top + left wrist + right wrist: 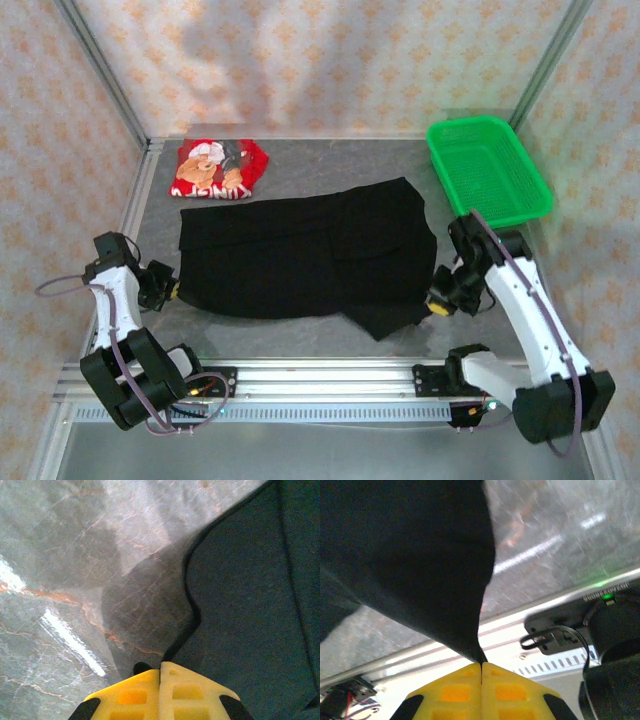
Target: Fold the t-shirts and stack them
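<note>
The large black t-shirt point(300, 255) lies across the middle of the table with its near edge lifted by both grippers, with one flap folded over on its right half. My left gripper point(173, 290) is at its near left corner. In the left wrist view the yellow jaws point(161, 666) are shut, and the shirt's black hem point(192, 612) runs into them. My right gripper point(438, 306) is at the shirt's right edge, shut on a pinched fold of the black cloth point(435, 570) that hangs down from its tips point(481, 664). The red t-shirt point(222, 168) with the cartoon print lies folded at the back left.
A green mesh basket point(488, 168) stands at the back right. The marbled grey tabletop point(60, 580) shows left of the black shirt. The aluminium rail point(320, 380) with the arm bases runs along the near edge, close below the right gripper. Patterned walls enclose the table.
</note>
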You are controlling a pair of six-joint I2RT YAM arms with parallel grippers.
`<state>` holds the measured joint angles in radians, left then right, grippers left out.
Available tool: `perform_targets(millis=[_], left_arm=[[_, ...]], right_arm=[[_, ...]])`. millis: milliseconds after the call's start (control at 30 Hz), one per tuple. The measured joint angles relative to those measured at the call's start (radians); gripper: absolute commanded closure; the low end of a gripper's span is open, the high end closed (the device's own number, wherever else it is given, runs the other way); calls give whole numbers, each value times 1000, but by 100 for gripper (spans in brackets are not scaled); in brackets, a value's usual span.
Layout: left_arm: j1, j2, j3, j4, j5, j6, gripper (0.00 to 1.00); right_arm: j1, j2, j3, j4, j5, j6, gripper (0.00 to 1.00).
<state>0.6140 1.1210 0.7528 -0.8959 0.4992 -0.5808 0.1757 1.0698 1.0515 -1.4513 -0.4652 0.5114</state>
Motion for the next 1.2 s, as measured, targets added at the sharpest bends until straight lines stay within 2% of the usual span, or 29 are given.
perform_targets(millis=[233,567,867,1200], left_arm=[[-19,37,100,41,17,-26,100],[-21,210,180,87,16,-25,100],[-23,342,280,124,16,-21,100],[-22,401,280,127,13,-13,100]], right_arm=[[0,282,276,42,36,-95,100],[-10,629,618,70,85,-249,100],[-29,818,823,71,107,-317,100],[-33,906,950,73,111,-327,100]])
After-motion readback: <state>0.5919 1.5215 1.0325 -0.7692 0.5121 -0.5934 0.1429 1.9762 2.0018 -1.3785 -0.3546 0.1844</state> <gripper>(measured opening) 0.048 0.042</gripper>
